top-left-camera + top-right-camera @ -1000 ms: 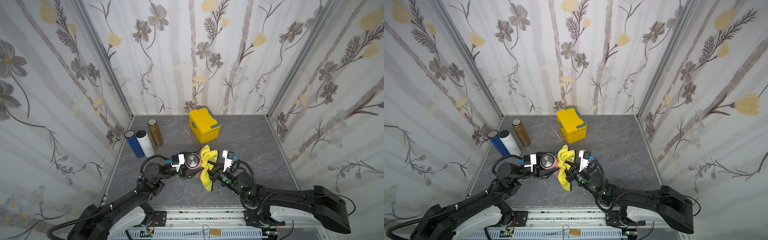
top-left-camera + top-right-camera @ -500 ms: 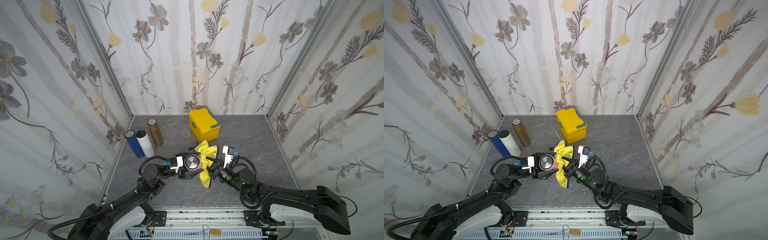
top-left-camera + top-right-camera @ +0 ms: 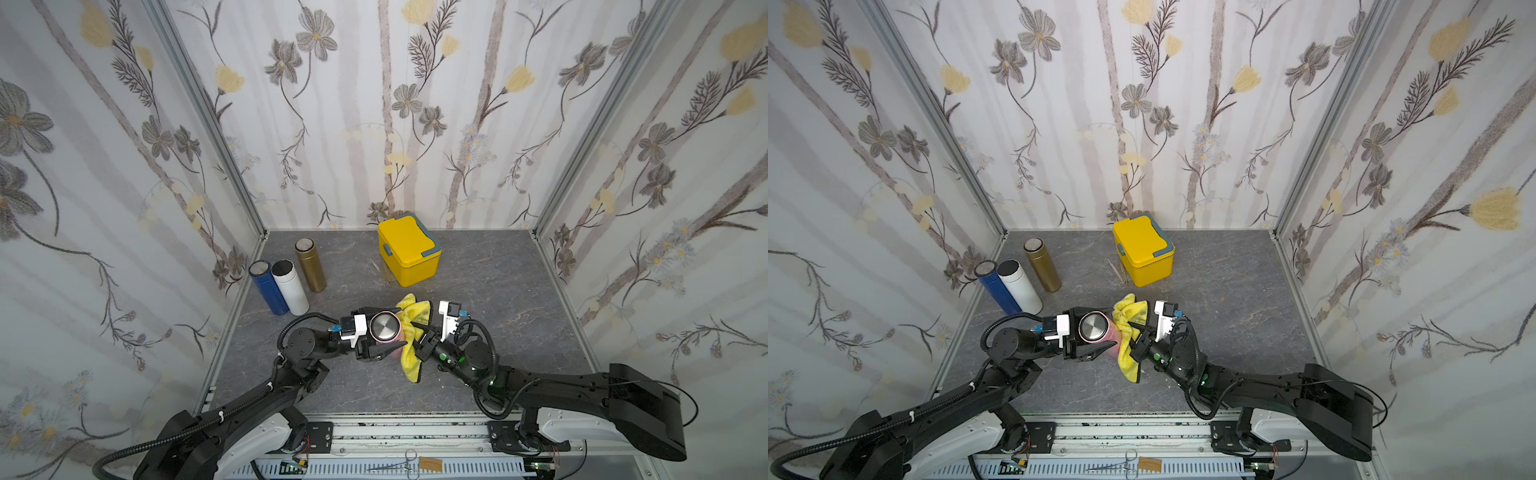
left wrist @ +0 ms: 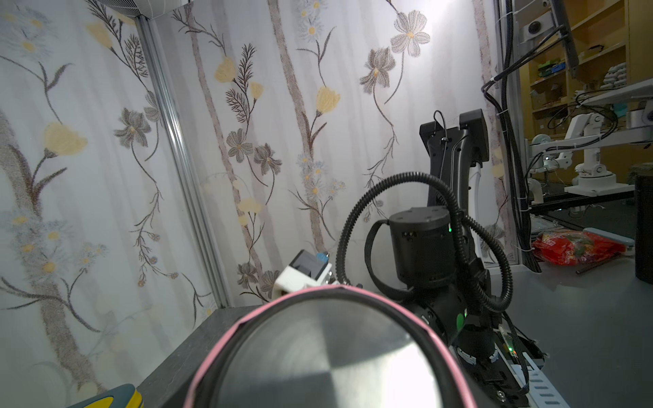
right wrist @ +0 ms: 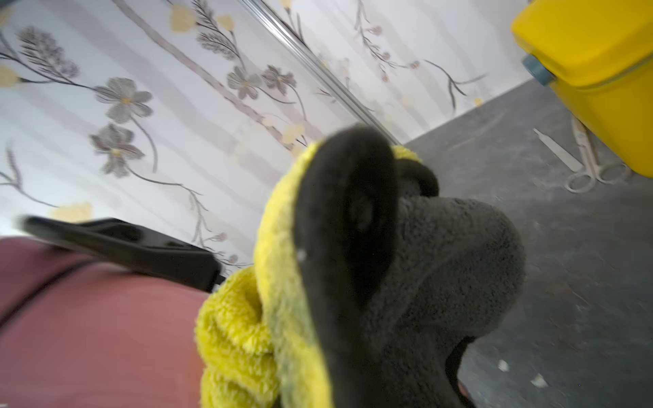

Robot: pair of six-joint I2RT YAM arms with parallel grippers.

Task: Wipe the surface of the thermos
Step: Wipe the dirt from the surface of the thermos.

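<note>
Thermos (image 3: 384, 326), pink-bodied with a steel cap, stood upright near the front middle of the table (image 3: 498, 291), clamped around its body by the left gripper (image 3: 376, 336). Whether its base touched the table could not be told. The right gripper (image 3: 420, 338) was pinched tight on a yellow cloth (image 3: 409, 361), which lay against the side of the thermos facing that arm. Assessment: wiping was in progress on that side only. The opposite side, the cap and the base showed no cloth contact and appeared outstanding.
</note>
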